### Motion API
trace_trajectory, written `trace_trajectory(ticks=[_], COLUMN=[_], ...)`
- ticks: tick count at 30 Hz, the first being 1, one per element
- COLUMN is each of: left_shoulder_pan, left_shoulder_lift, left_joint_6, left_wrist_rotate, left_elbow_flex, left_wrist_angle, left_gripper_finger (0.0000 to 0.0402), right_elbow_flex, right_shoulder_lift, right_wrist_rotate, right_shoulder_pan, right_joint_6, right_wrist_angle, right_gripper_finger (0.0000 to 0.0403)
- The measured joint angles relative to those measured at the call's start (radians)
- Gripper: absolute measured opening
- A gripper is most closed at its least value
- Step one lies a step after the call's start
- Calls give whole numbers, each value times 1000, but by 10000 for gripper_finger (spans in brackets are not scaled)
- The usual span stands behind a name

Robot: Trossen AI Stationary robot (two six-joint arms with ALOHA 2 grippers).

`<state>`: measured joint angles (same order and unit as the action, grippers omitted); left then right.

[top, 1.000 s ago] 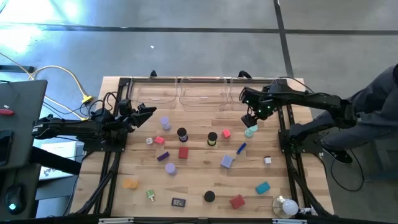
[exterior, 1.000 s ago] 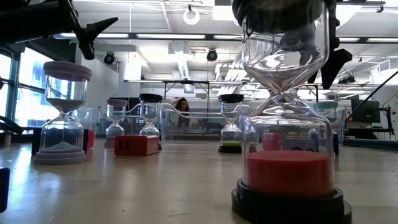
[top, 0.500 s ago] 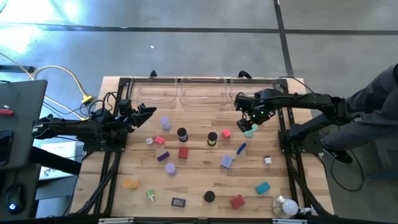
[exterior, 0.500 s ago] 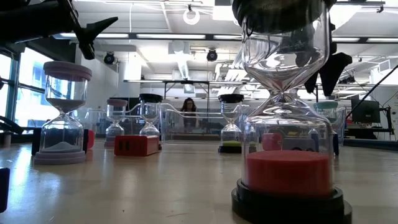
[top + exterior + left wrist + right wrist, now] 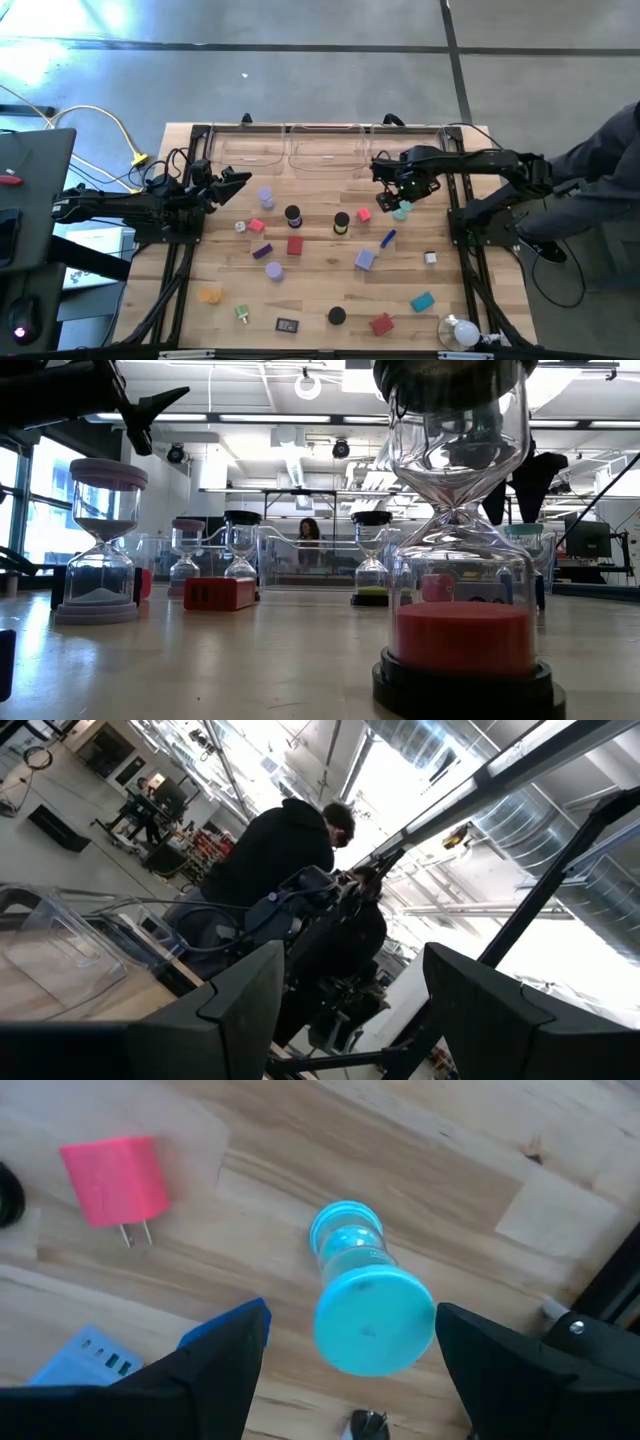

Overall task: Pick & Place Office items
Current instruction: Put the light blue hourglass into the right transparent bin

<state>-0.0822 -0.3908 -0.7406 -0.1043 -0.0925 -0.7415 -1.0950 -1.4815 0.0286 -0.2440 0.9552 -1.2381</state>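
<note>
Office items lie scattered over the wooden table (image 5: 320, 290): small sand timers, coloured blocks, a blue stick (image 5: 388, 238). A teal sand timer (image 5: 402, 210) stands on end near the right arm's base, beside a pink charger plug (image 5: 115, 1180). My right gripper (image 5: 393, 196) points down over the teal timer (image 5: 365, 1305). It is open, with one finger on either side of the timer's top cap and above it, touching nothing. My left gripper (image 5: 235, 180) waits open and raised at the table's left, tilted upward, with nothing between its fingers (image 5: 240, 1010).
Clear plastic trays (image 5: 325, 150) line the far edge. A black-capped timer with red sand (image 5: 460, 560) stands close to the low camera, and a lavender-capped one (image 5: 100, 540) at left. A white bulb (image 5: 460, 332) sits near right. A person (image 5: 600, 190) is beside the right edge.
My right gripper has come down and gone a little toward the table's left edge, rolling about its own pointing line. It now stands over the teal timer, still open. The timer has not moved.
</note>
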Motion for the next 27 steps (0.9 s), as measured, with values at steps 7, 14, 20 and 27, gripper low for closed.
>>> trace_trajectory(ticks=[7, 14, 20, 27], left_shoulder_pan=[0, -1, -1, -1], left_shoulder_lift=[0, 0, 1, 1], left_joint_6=[0, 1, 7, 18], left_wrist_rotate=[55, 78, 91, 91], left_elbow_flex=[0, 0, 0, 0], left_wrist_angle=[0, 0, 0, 0], left_gripper_finger=[234, 234, 234, 234], right_elbow_flex=[0, 0, 34, 88], right_shoulder_lift=[0, 0, 0, 0], right_wrist_rotate=[-24, -29, -6, -2], right_shoulder_pan=[4, 9, 1, 2], right_joint_6=[32, 62, 62, 67], right_wrist_angle=[5, -37, 16, 73], right_gripper_finger=[282, 282, 282, 282])
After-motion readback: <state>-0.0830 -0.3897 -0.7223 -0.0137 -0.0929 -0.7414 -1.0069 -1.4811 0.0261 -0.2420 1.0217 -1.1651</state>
